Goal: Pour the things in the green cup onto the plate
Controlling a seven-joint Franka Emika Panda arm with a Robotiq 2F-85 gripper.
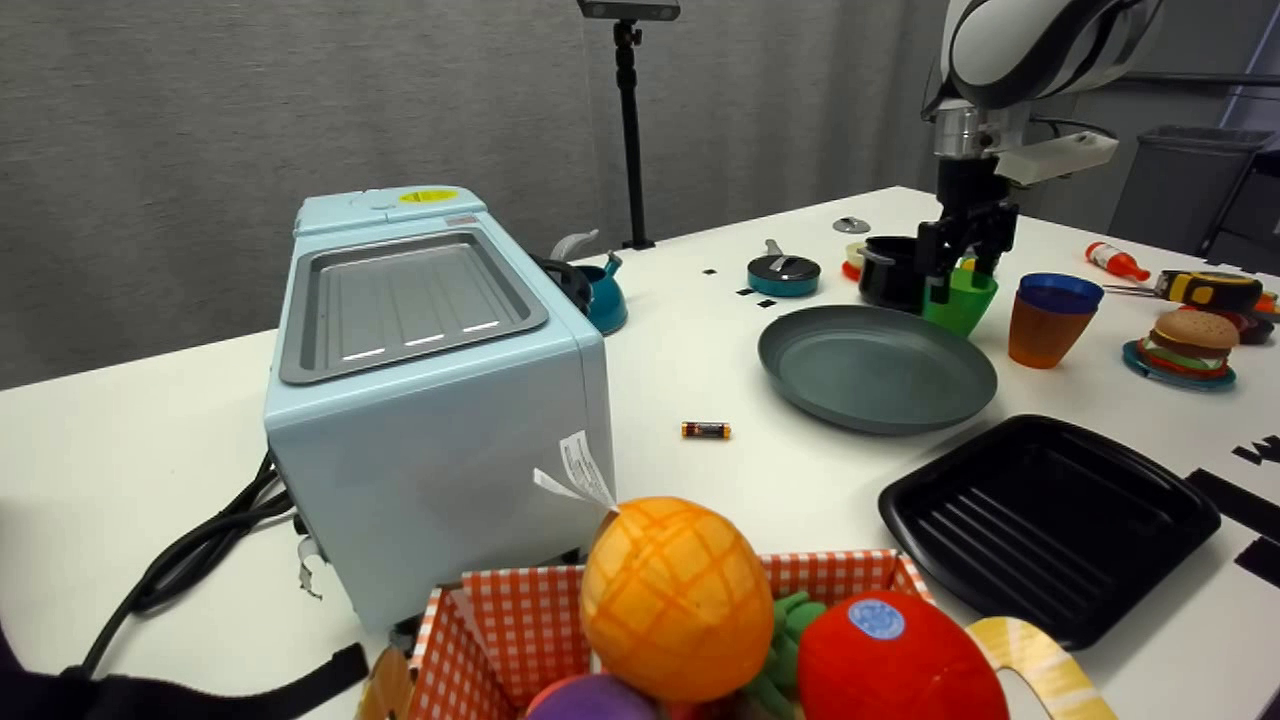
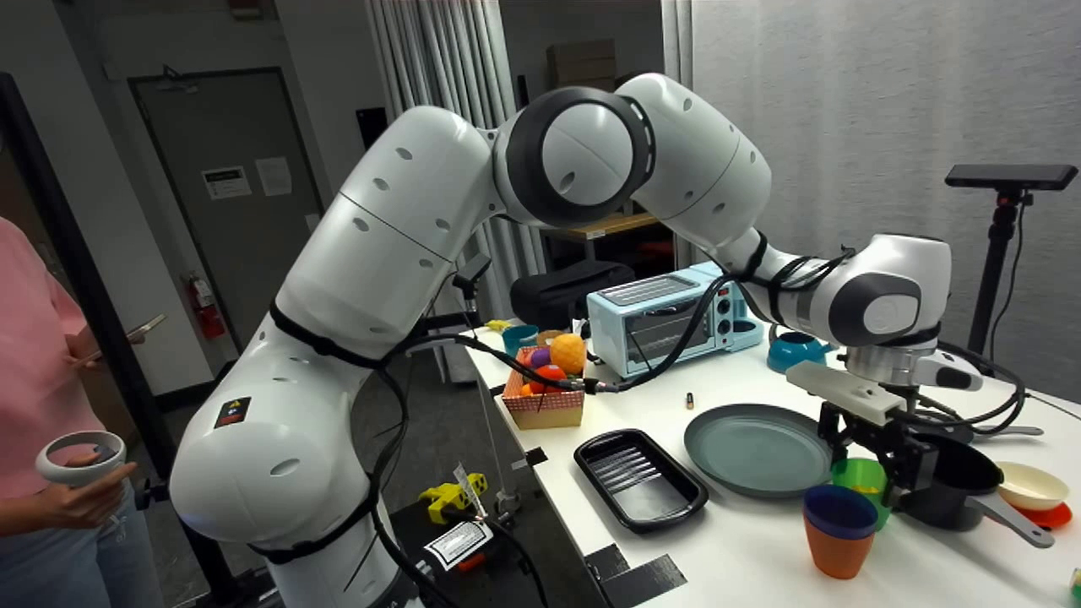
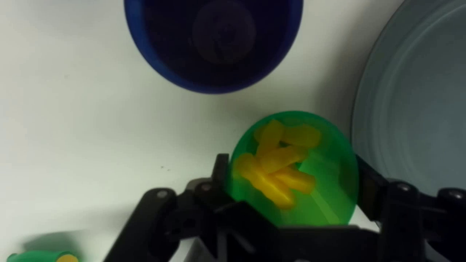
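The green cup [image 1: 960,312] stands upright between the fingers of my gripper [image 1: 962,285]. It also shows in an exterior view [image 2: 851,471] and in the wrist view [image 3: 327,198]. In the wrist view my gripper [image 3: 293,173] has a finger against each side of the cup and is closing on it. Several yellow pieces [image 3: 271,183] lie inside the cup; they show small in an exterior view [image 2: 866,489]. The grey-green plate [image 1: 880,370] lies bare right beside the cup, also in the wrist view [image 3: 429,109]. Whether the cup touches the table I cannot tell.
An orange cup [image 1: 1038,335] with a blue cup [image 3: 218,40] stacked in it stands close by. A black pot [image 2: 954,485] is close on another side of the gripper. A black tray [image 2: 642,481], a battery [image 1: 706,430] and a toaster oven [image 1: 450,440] lie beyond the plate.
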